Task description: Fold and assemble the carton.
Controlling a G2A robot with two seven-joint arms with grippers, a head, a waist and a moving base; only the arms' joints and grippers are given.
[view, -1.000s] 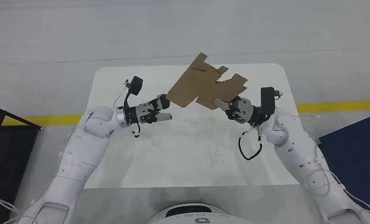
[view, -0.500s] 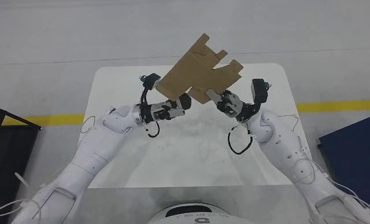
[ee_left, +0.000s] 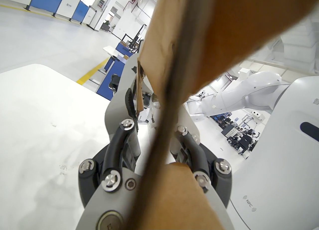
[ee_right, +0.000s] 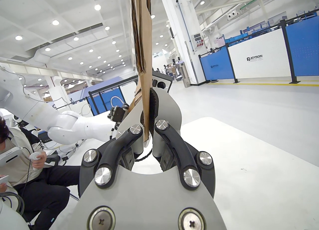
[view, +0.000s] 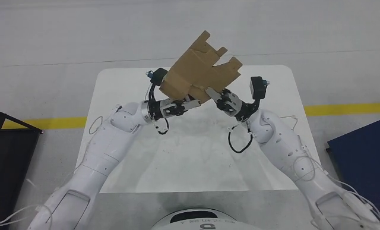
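"Top view, left side first: what has the left tool (view: pixel 189 103) done in the last second?"

"It has swung in from the outer corner of the flat brown cardboard carton (view: pixel 199 69) to the carton's lower edge, near the middle. In the left wrist view the cardboard runs straight through the tool, but it has not yet closed on the sheet."

"And the carton itself?"

"It hangs in the air over the far half of the white tabletop (view: pixel 119 87) and touches nothing below. It stands steeper than a second ago and has drifted toward the left arm, with its notched flaps pointing away from the robot."

"The right side?"

"The right tool (view: pixel 215 97) is clamped on the same lower edge, just beside the left one. The right wrist view shows the cardboard pinched between its pads. That arm has come inward too."

"What does this mean for the job?"

"Both tools now sit close together on one edge. I read that as setting up to pull the panels apart or to pass the grip across. No fold is made yet, so the work looks early."
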